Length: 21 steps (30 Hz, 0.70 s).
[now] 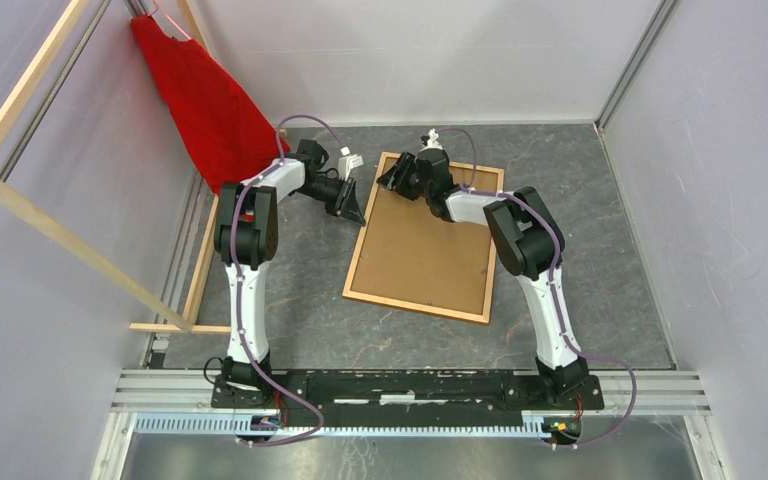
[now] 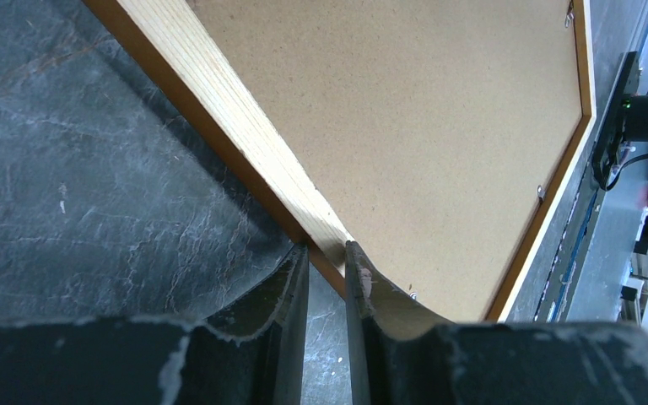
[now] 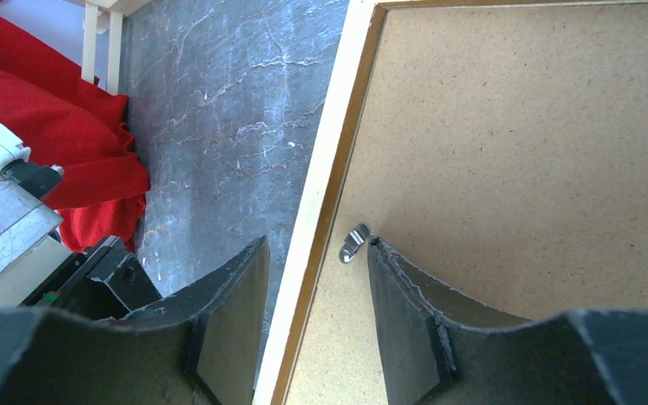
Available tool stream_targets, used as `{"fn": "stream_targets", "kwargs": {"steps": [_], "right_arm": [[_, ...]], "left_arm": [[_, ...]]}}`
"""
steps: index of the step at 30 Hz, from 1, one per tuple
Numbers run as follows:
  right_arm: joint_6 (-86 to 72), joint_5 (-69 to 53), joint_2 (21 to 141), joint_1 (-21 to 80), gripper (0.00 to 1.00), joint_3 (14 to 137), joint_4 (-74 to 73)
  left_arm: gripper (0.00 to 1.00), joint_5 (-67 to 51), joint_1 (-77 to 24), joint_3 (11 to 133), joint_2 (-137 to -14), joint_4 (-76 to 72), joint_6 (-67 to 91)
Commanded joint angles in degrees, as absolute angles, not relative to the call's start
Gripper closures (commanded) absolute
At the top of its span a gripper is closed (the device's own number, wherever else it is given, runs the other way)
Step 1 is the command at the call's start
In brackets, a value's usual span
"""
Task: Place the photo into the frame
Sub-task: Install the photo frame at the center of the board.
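The frame [image 1: 422,248] lies face down on the grey table, its plain brown board back up. It also shows in the left wrist view [image 2: 405,110] and the right wrist view [image 3: 515,126]. The photo is not in view. My left gripper [image 1: 352,208] sits at the frame's left rail, about midway along. In the left wrist view its jaws [image 2: 327,247] stand a narrow slit apart with the rail between them. My right gripper [image 1: 392,180] is open over the far left corner. In the right wrist view it [image 3: 317,242] straddles the rail, one fingertip beside a small metal clip [image 3: 354,243].
A red cloth [image 1: 210,100] hangs at the back left by a pale wooden slat rack [image 1: 60,240], and shows in the right wrist view [image 3: 42,126]. More metal clips [image 2: 541,191] sit along the frame's other rails. White walls enclose the table.
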State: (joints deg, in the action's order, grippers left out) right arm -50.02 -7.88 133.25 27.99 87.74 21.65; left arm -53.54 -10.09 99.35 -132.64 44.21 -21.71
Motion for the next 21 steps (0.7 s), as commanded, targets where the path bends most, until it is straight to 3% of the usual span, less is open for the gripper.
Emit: {"fn": "stream_targets", "kwargs": {"steps": [1,21], "right_arm": [[-49.34,-6.97,133.01,27.64,0.47,88.23,19.95],[-51.97,-8.57,135.82,28.45,0.49,91.03,20.02]], "left_arm": [[0.72,-51.96,-10.55,98.22,-132.23,43.96,-23.73],[0.73,-51.61,-10.55,98.17,-132.75,43.96,-24.25]]}}
